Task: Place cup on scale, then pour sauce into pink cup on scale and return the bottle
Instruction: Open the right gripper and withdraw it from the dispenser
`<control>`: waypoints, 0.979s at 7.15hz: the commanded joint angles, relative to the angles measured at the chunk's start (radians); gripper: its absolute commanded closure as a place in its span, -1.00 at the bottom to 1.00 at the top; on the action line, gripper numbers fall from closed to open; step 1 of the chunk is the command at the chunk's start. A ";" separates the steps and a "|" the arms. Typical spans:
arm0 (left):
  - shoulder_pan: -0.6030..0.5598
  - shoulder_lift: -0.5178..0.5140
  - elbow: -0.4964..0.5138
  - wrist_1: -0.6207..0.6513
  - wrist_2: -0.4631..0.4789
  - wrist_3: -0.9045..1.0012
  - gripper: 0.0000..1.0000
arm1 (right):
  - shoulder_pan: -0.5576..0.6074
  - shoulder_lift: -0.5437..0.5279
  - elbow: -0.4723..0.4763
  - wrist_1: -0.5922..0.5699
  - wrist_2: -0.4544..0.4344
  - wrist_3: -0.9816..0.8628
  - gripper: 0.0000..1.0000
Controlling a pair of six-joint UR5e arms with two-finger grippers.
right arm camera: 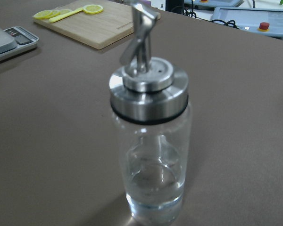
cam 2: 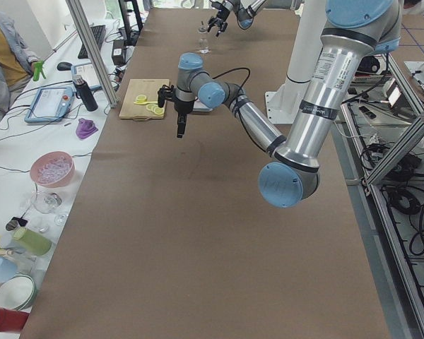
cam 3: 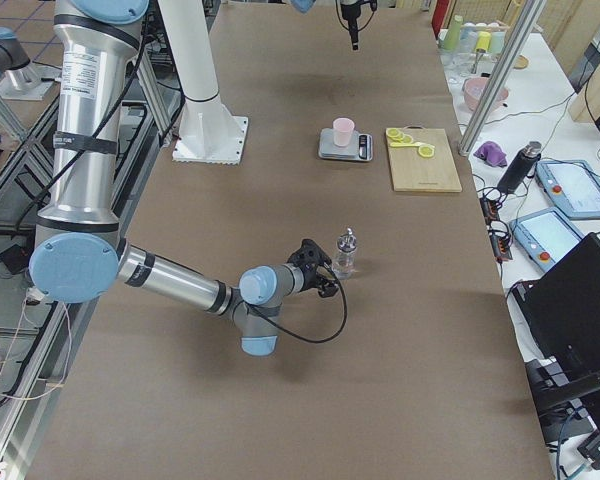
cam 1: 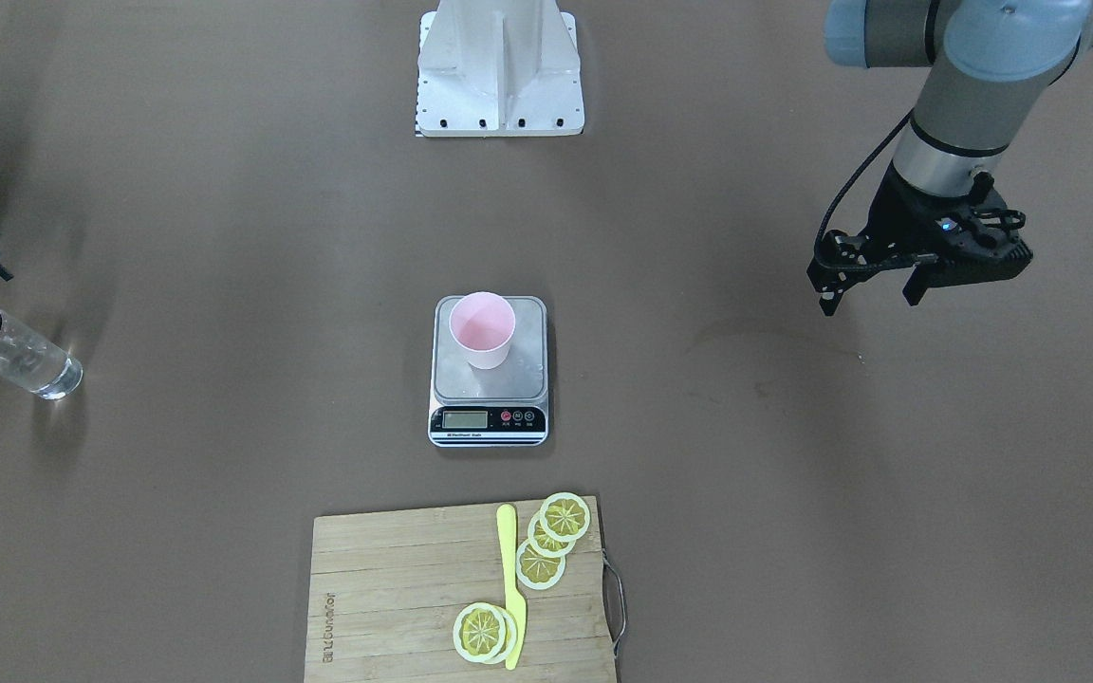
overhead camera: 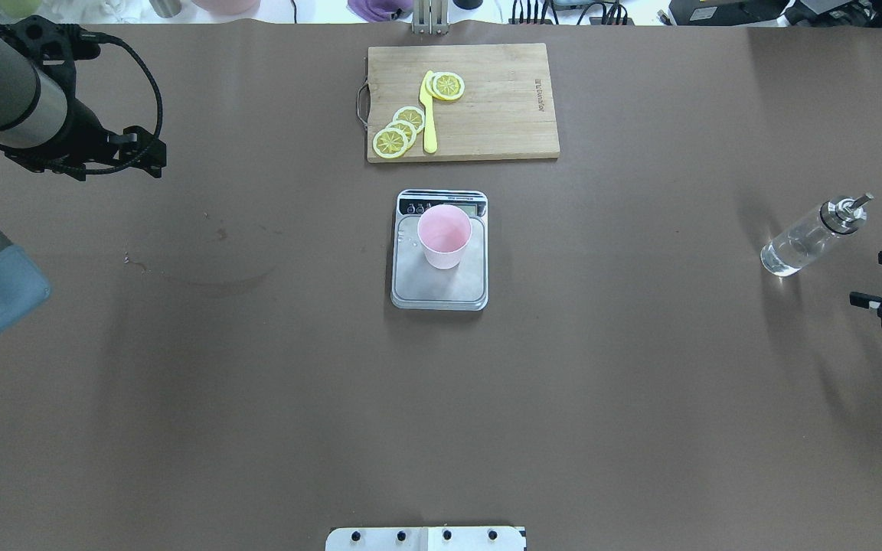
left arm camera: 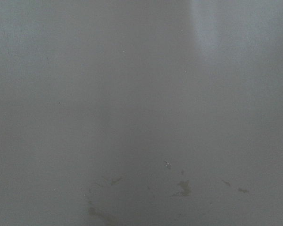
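Standing on scale (cam 1: 490, 387): pale pink tapered cup (cam 1: 482, 330), upright on the silver platform.
Bottle (overhead camera: 805, 243): clear glass, silver pourer cap, black neck ring; upright at the table's right end.
Sauce (right arm camera: 155, 188): colourless, seen through the glass.
Right gripper (overhead camera: 868, 277): fingers spread, empty, near the bottle.
Left gripper (cam 1: 870, 302): fingers spread, empty, well apart from the scale.

Wooden cutting board (overhead camera: 502, 115) on brown table (overhead camera: 257, 383), yellow knife (overhead camera: 429, 115) and lemon slices (overhead camera: 391, 142) lying on it
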 commanded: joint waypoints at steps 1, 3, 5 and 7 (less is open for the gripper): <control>0.000 0.004 -0.001 0.000 0.000 0.000 -0.94 | 0.039 -0.021 -0.003 0.028 0.060 0.002 -1.00; -0.002 0.011 -0.004 0.000 0.000 -0.002 -0.94 | 0.108 -0.001 -0.025 0.012 0.080 -0.014 -1.00; -0.002 0.014 -0.004 0.002 -0.002 -0.002 -0.94 | 0.192 -0.002 -0.043 -0.065 0.088 -0.014 -1.00; -0.002 0.012 -0.001 0.002 -0.002 -0.003 -0.94 | 0.235 -0.016 -0.045 -0.157 0.102 -0.014 -1.00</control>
